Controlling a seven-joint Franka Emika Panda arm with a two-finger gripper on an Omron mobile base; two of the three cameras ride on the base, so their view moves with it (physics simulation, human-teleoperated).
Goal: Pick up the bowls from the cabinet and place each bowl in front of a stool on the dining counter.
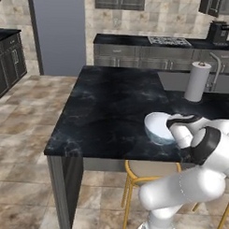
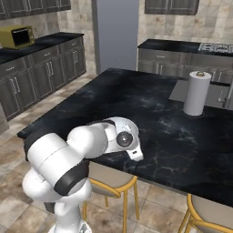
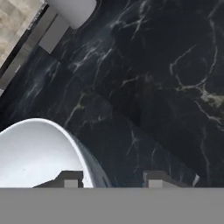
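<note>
Dining counter (image 1: 107, 107), gripper (image 3: 113, 178) prob. astride bowl (image 1: 159, 127) rim

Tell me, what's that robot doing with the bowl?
The robot's hand is at a white bowl on the black marble dining counter, near the edge just above a yellow stool. One finger is inside the bowl and one outside its rim, but they are wide open, so it isn't gripping it. A paper towel roll stands farther back.

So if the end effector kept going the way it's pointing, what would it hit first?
Probably the dining counter just below; the end effector points down at it, fingers astride the bowl rim.
</note>
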